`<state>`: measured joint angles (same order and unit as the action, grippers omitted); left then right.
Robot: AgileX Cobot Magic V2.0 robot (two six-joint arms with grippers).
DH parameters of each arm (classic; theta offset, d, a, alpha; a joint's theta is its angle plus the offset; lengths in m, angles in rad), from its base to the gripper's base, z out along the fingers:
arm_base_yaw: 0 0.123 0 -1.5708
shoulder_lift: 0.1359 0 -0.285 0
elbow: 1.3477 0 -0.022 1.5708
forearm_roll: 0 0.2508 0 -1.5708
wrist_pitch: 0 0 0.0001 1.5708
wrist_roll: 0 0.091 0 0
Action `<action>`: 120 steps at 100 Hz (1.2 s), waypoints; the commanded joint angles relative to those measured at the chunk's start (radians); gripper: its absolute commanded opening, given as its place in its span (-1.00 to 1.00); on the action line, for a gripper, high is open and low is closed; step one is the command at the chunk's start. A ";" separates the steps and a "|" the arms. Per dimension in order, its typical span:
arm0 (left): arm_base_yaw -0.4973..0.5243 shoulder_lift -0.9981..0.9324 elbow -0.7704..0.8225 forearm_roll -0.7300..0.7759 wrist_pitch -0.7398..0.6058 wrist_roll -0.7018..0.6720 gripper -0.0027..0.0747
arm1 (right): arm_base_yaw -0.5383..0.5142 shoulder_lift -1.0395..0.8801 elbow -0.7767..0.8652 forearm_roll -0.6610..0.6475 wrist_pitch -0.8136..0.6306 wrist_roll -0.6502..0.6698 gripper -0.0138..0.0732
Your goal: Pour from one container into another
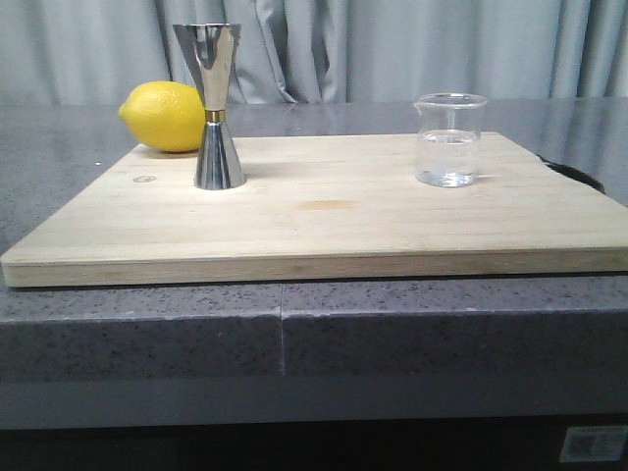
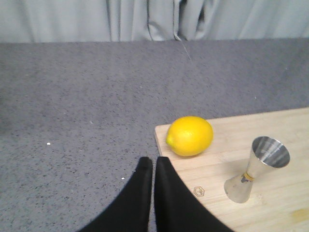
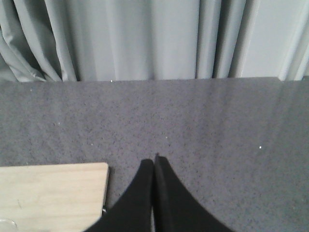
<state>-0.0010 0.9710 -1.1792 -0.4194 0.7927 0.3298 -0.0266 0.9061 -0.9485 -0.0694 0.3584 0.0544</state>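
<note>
Nearest the front camera runs the speckled grey stone desk edge, and on it lies a pale rectangular wooden cutting board carrying the task's things.

Toward the board's right side stands the small clear glass beaker with a pouring lip, upright and holding clear liquid in its lower part. It looks light, rigid, fragile and slick; a grasp around the straight wall at mid-height, below the rim and clear of the lip, seems safest, with a modest squeeze.

Well apart from it, toward the left side, stands the tall shiny steel hourglass jigger with a thin gold band at its waist, also upright. Its narrow foot and height suggest it would tip if nudged, and its mouth is a small target for the pour.

Behind the jigger, at the board's far left corner, rests a yellow lemon.

Both arms hang off the board's sides. The left end effector has its dark fingers pressed together and empty, near the lemon corner; the right end effector is likewise closed on nothing, just off the board's right corner.

Grey pleated curtains close off the back of the room.
</note>
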 commanded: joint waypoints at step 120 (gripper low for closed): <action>-0.007 0.335 -0.027 -0.795 -0.084 0.838 0.72 | -0.002 0.134 -0.040 0.017 -0.210 -0.001 0.85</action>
<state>-0.0010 1.3278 -1.1792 -1.1432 0.7134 1.1652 -0.0266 1.0381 -0.9512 -0.0510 0.2239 0.0544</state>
